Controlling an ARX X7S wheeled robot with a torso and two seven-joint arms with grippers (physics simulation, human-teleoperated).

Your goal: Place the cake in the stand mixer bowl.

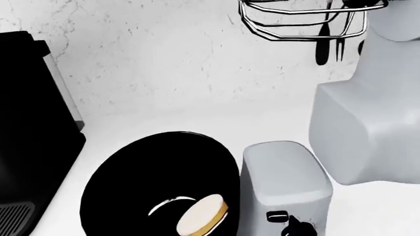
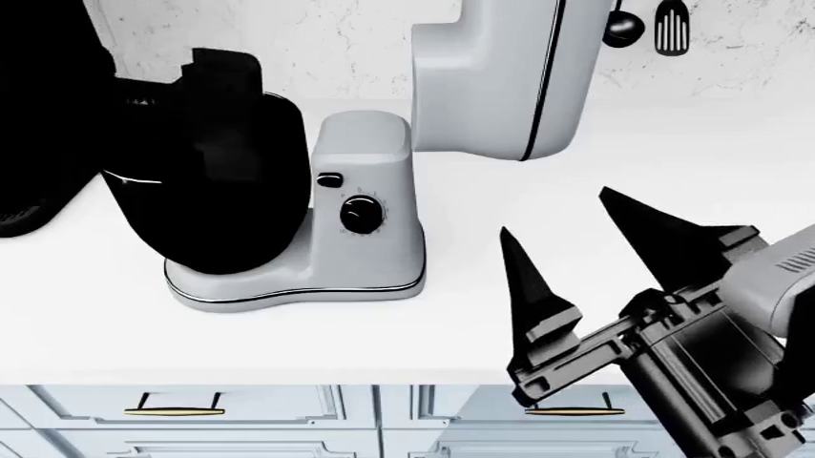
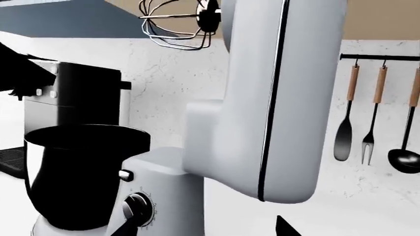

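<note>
Cake (image 1: 203, 215) lies tilted inside stand mixer bowl (image 1: 161, 189), seen from my left wrist camera above bowl mouth. Mixer head (image 2: 503, 72) tipped up, whisk (image 1: 302, 19) clear, so bowl open. Left gripper seen as dark shape over bowl, state unknown. My right gripper (image 2: 598, 262) hangs idle over counter (image 2: 713, 162), jaws spread, empty.
</note>
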